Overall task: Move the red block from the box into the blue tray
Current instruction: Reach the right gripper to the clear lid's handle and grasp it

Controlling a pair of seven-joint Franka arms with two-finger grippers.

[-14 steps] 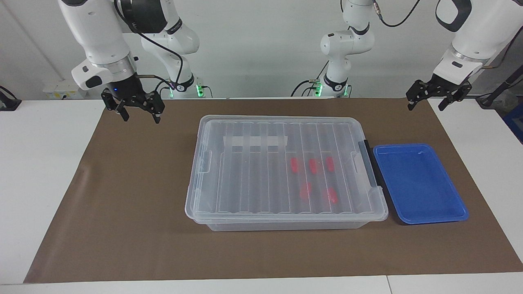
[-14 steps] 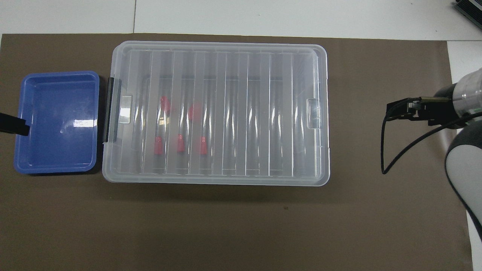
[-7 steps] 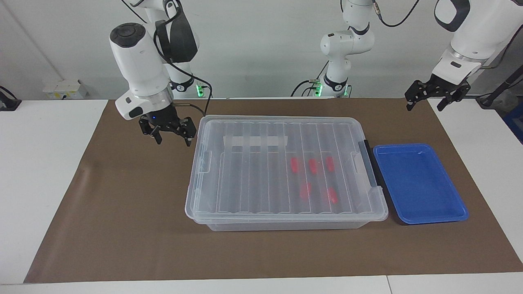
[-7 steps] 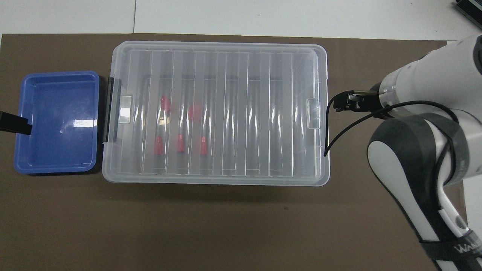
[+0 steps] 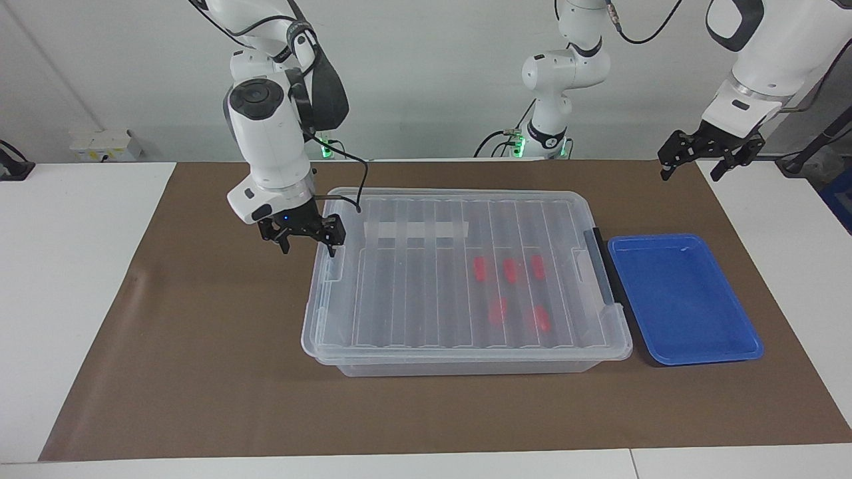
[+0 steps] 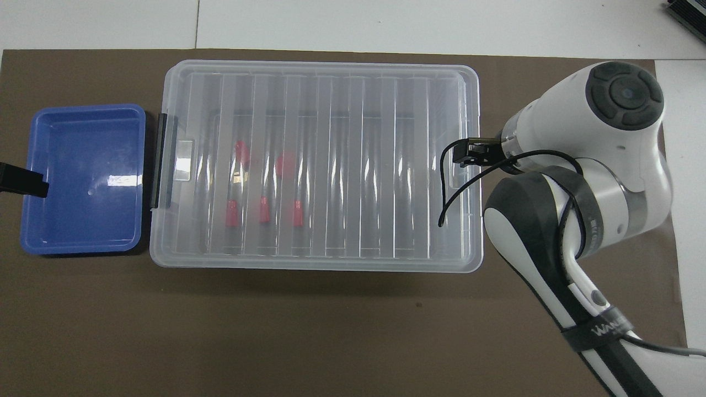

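Observation:
The box point(image 5: 413, 299) point(image 6: 353, 165) is a clear bin with its ribbed lid shut, standing mid-mat. Several red blocks point(image 5: 480, 268) point(image 6: 232, 213) lie inside it, toward the left arm's end, visible through the lid. The blue tray point(image 5: 682, 299) point(image 6: 83, 179) sits empty beside that end of the box. My right gripper point(image 5: 307, 249) point(image 6: 462, 156) hangs open just above the box's lid edge at the right arm's end, holding nothing. My left gripper point(image 5: 691, 174) point(image 6: 22, 184) waits open in the air over the mat's edge at the left arm's end.
A dark grey latch point(image 5: 602, 266) clamps the box's end next to the tray. The right gripper's black cable point(image 6: 449, 193) loops over the lid. A brown mat point(image 5: 200, 366) covers the white table. The left arm's base point(image 5: 559, 80) stands between the two grippers.
My right arm has swung in from the mat's end toward the box and lowered; its gripper now hangs over the lid's edge. The left arm has barely moved.

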